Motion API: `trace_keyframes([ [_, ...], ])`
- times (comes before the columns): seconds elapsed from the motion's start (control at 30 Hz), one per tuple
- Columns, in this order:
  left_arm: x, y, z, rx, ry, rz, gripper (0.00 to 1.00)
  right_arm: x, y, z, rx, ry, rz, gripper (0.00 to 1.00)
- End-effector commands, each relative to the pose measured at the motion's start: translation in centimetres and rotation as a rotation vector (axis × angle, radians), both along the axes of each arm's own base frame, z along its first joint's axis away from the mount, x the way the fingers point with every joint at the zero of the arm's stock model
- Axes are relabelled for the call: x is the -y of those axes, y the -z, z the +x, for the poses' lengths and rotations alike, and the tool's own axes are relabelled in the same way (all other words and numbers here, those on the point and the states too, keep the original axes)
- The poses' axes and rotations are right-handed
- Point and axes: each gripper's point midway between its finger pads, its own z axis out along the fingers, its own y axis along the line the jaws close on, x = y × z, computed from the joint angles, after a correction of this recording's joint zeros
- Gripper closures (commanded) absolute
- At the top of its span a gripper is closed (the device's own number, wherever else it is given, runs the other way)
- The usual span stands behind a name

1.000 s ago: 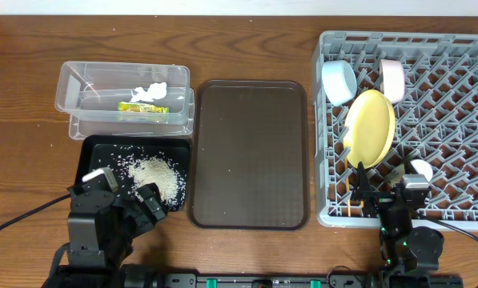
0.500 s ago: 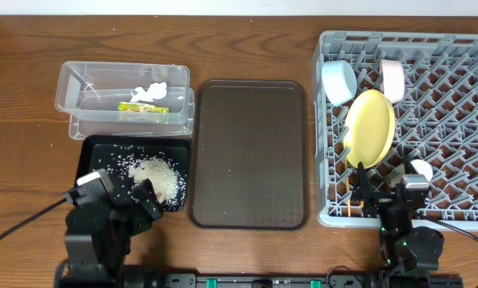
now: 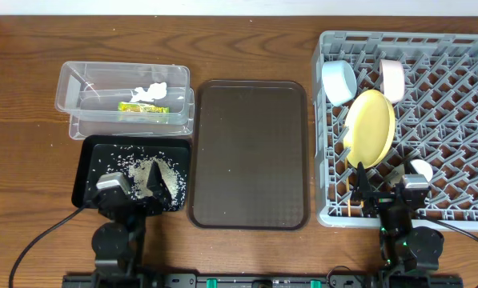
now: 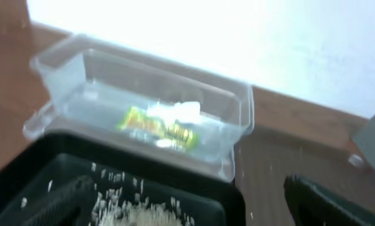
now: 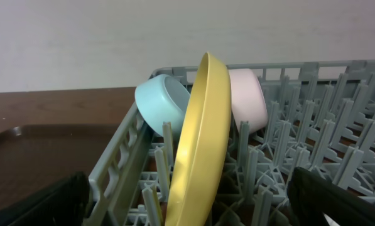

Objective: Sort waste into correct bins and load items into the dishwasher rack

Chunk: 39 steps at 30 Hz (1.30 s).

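The waste sits at the table's (image 3: 22, 48) left side. The yellow-green snack wrapper (image 3: 142, 106) and the crumpled white tissue (image 3: 152, 91) lie in the clear tub (image 3: 69, 90) towards the far-left corner. The rice grains (image 3: 152, 170) are heaped and scattered in the black tray (image 3: 88, 164) just nearer than the tub. The dishwasher rack (image 3: 455, 120) fills the right side, and the dark brown serving tray (image 3: 251, 152) lies between it and the bins.

The left gripper (image 4: 193, 204) hangs over the near edge of the black tray with its fingers spread wide. It holds nothing. The right gripper (image 5: 190, 204) is at the rack's near-left corner, also spread wide with nothing between the fingers.

In the rack the yellow plate (image 3: 371, 128) stands on edge among the pegs. The light blue bowl (image 3: 339, 80) and a small pale cup (image 3: 392, 78) are tilted on either side just behind it. A small white rounded thing (image 3: 420, 168) shows near the rack's near edge, partly hidden by pegs, and I cannot tell what it is.

The left wrist view is blurred. The wrapper has dark print on it, but none of it can be read.
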Motion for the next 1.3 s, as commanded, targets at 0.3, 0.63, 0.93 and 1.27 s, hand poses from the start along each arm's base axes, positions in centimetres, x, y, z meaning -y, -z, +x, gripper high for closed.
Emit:
trace_keyframes([
  [0.3, 0.7, 3.2, 0.7, -0.022, 0.071, 0.193, 0.02, -0.6, -0.1, -0.1, 0.005, -0.028, -0.013, 0.01],
  [0.63, 0.7, 3.2, 0.7, -0.022, 0.069, 0.193, 0.02, -0.6, -0.1, -0.1, 0.006, -0.028, -0.013, 0.01],
  [0.93, 0.7, 3.2, 0.7, -0.022, 0.069, 0.193, 0.02, -0.6, -0.1, -0.1, 0.005, -0.028, -0.013, 0.01],
  [1.27, 0.7, 3.2, 0.7, -0.022, 0.069, 0.193, 0.02, -0.6, -0.1, -0.1, 0.005, -0.028, -0.013, 0.01],
])
